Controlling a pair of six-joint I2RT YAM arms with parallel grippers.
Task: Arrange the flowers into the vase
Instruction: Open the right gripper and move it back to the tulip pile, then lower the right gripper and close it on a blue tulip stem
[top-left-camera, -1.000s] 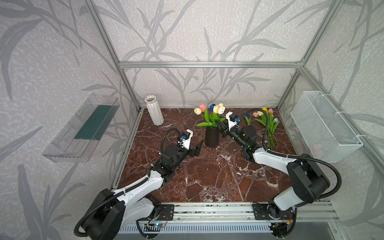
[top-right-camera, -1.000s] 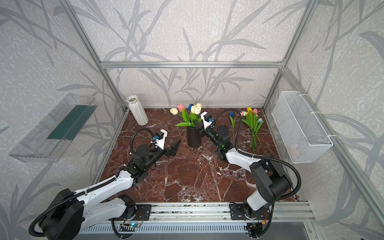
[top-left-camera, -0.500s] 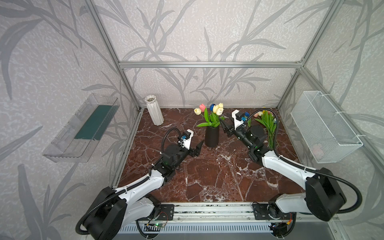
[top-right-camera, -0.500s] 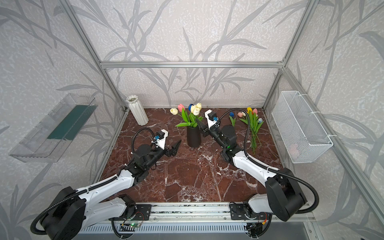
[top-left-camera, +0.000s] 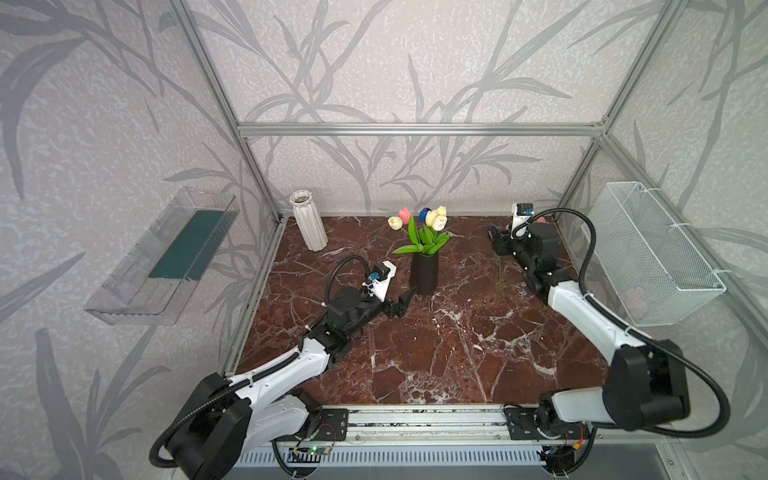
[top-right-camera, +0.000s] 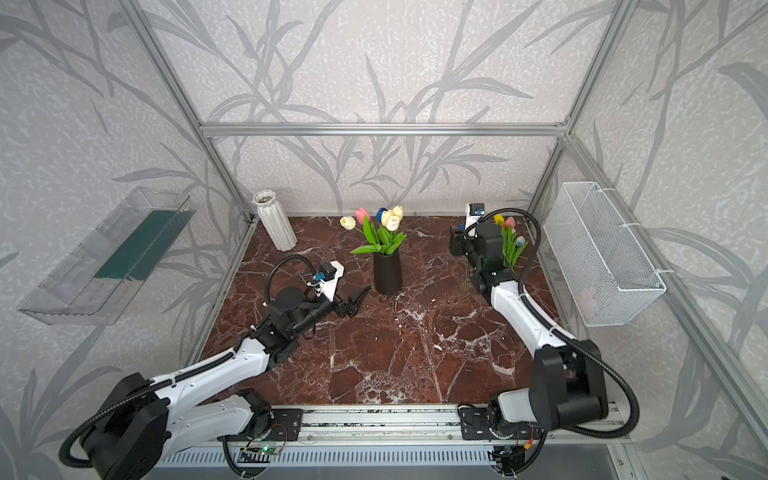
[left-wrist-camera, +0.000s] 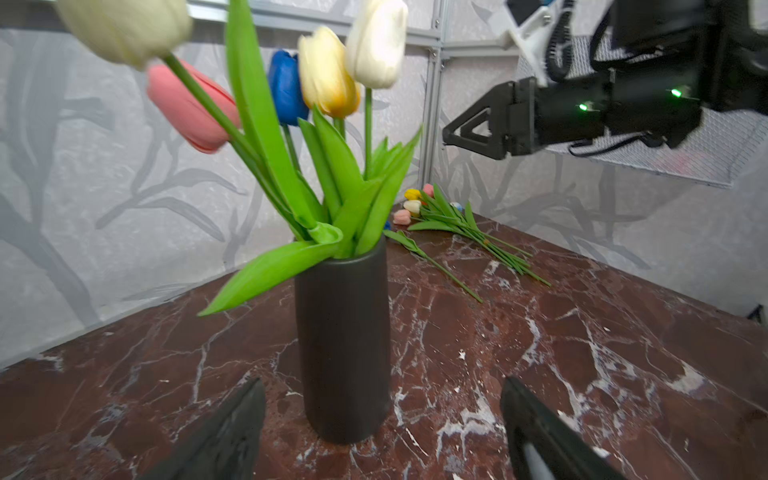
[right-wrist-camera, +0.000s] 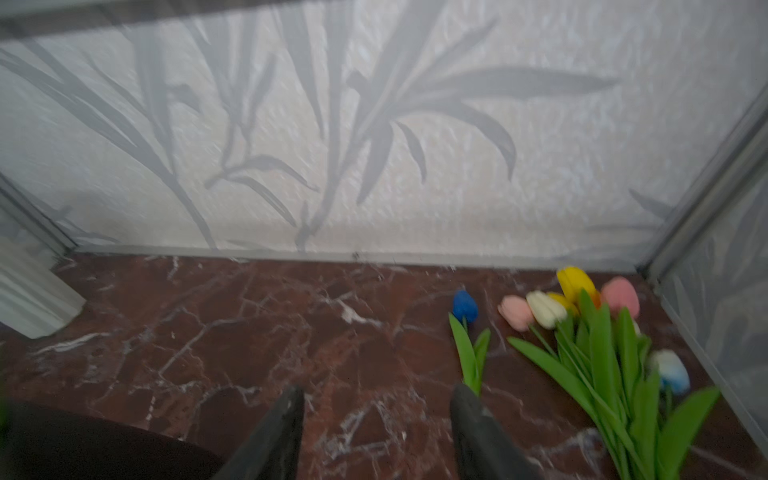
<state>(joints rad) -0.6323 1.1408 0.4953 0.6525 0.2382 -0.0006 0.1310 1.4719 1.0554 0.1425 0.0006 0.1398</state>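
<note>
Red-brown marble tabletop (top-left-camera: 415, 353) inside a metal-framed cell with leaf-patterned walls. At centre the black vase (top-left-camera: 424, 274) stands upright and holds five tulips (top-left-camera: 434, 218): cream, pink, blue, yellow-cream and white. The loose flowers (right-wrist-camera: 594, 332) lie flat in the far right corner, with one blue tulip (right-wrist-camera: 464, 305) just beside the bunch. The right gripper (right-wrist-camera: 377, 392) hovers near this single stem, fingers apart and empty. The left gripper (top-left-camera: 404, 300) sits just before the vase, fingers wide apart, touching nothing.

The step in hand appears to be picking the next stem. A sound grasp probably takes the bare stem below the leaves, clear of the bunch.

No flowers show in the white ribbed vase (top-left-camera: 308, 222). The wire basket (top-left-camera: 648, 249) holds a pale pinkish object, too indistinct to name. The clear wall tray (top-left-camera: 166, 257) holds a green pad (top-left-camera: 187, 245).
</note>
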